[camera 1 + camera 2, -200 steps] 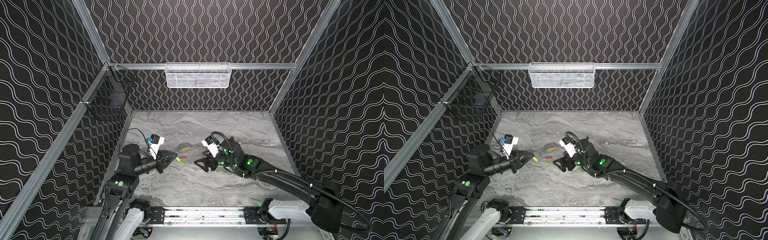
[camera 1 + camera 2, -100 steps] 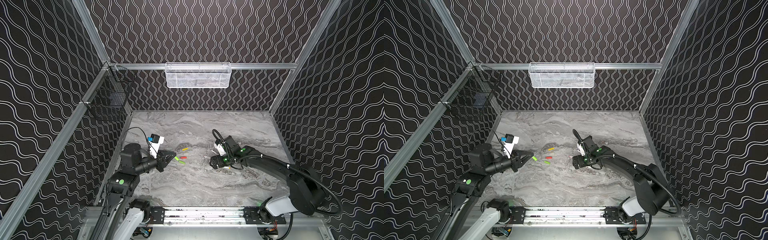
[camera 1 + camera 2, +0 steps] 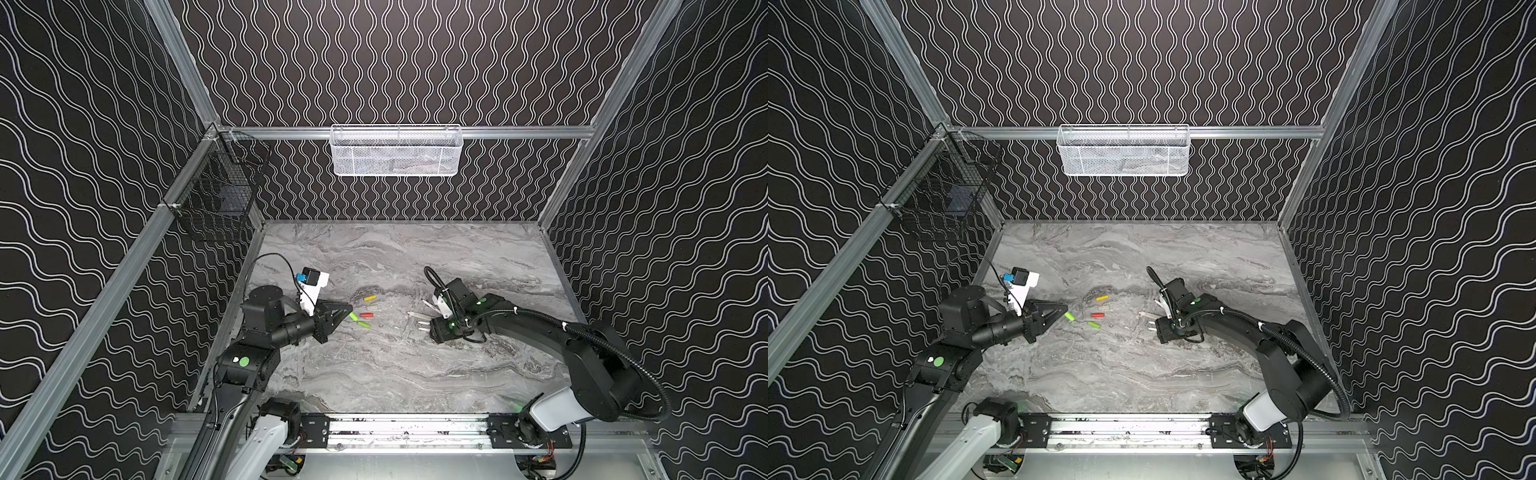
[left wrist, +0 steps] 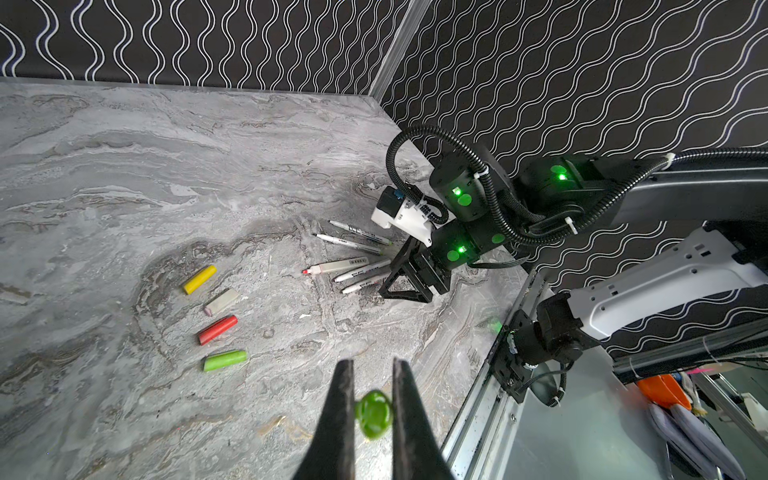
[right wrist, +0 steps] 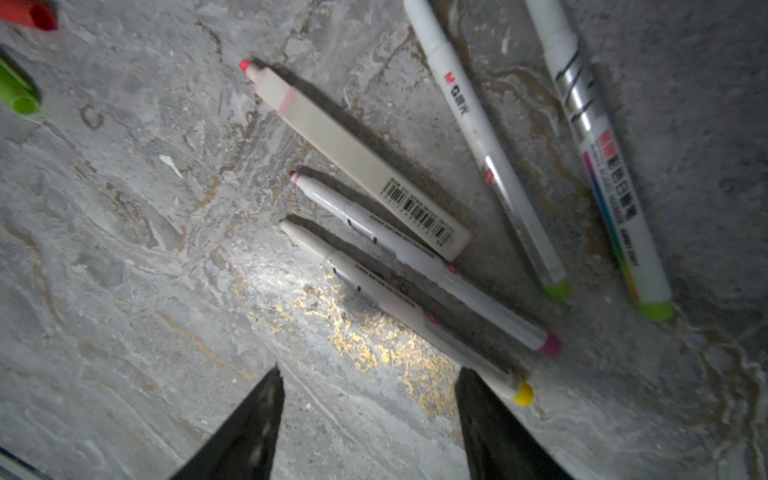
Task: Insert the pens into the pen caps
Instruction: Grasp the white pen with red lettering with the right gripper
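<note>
Marble surface (image 3: 386,374), the right arm low over it, the left raised. We see the right end effector (image 5: 370,372) down near the surface, fingers spread with nothing between them and one finger just beside the yellow-ended pen (image 5: 390,301). The left end effector (image 4: 372,365) sits left of centre, holding a green cap (image 4: 374,413). All five pens (image 4: 349,264) lie uncapped in a fan right of centre, beside the right end effector. We count four loose caps in a row between the arms: yellow cap (image 4: 200,279), grey cap (image 4: 222,301), red cap (image 4: 217,329), second green cap (image 4: 225,360).
</note>
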